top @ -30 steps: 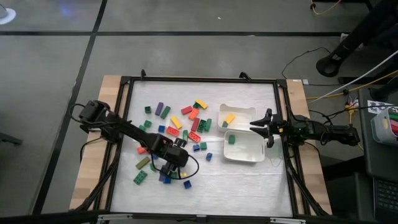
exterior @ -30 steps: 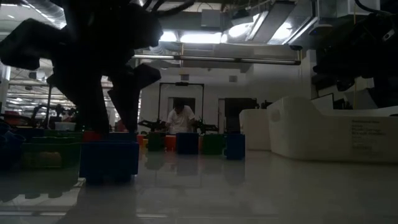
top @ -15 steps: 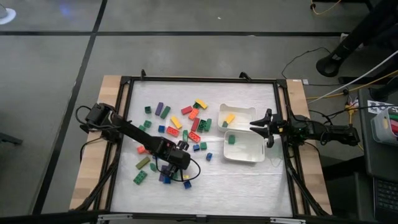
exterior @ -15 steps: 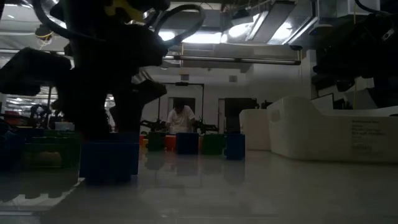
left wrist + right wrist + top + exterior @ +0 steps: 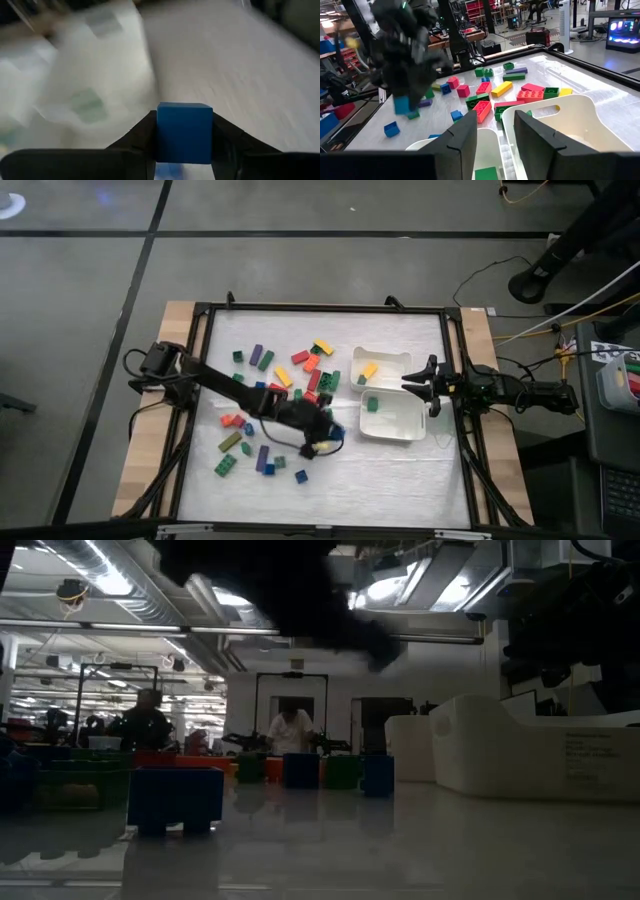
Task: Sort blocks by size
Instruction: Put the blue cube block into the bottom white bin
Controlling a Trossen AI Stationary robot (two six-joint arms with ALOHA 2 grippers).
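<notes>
The left pincer (image 5: 322,442) is clamped on a blue cube (image 5: 183,132), lifted above the pale worktop (image 5: 400,480) near the white trays (image 5: 400,430). The right pincer (image 5: 412,384), fingers apart, waits over the trays. Other blocks (image 5: 283,376) lie scattered mid-worktop. Behind, a person (image 5: 291,730) stands in the workshop.

blue cube (image 5: 183,132) held aloft, blocks (image 5: 290,375) scattered
</notes>
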